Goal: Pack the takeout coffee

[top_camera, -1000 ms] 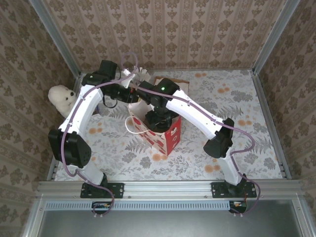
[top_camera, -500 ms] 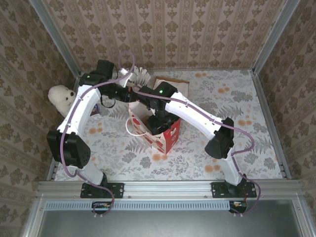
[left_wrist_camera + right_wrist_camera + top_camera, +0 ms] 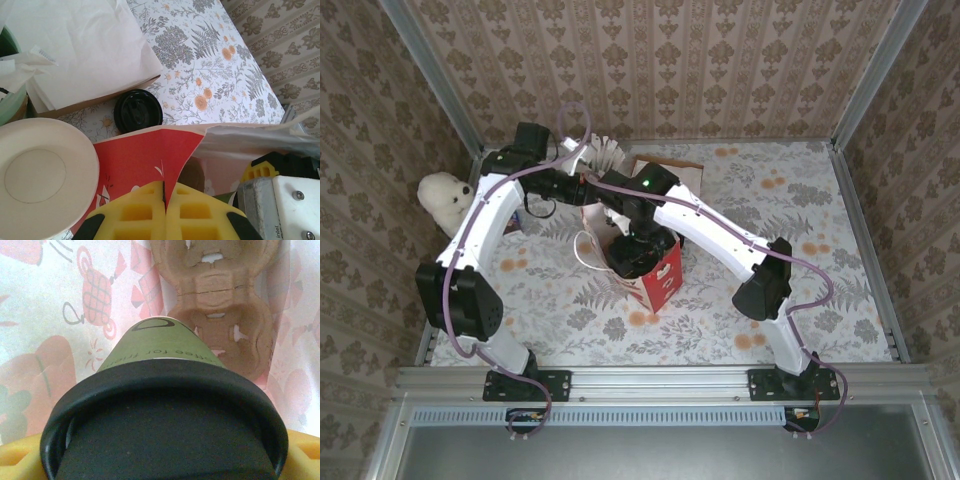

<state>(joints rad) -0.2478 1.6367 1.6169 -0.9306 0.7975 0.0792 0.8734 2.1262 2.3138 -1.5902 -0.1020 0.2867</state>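
My right wrist has edged toward me over the red bag (image 3: 661, 281), where my right gripper (image 3: 160, 460) is spread around the takeout coffee (image 3: 159, 405), a dark green cup with a black lid sitting low-centre between my fingers, while my left gripper (image 3: 164, 200) pinches the bag's rim.

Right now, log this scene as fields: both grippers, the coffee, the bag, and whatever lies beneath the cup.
left gripper: shut, pinching the red paper bag at its rim
right gripper: inside the bag, closed on the takeout coffee
takeout coffee: green cup, lidded
beneath cup: brown cardboard carrier on the bag's floor
table beside bag: loose black lid, round cream-coloured dish
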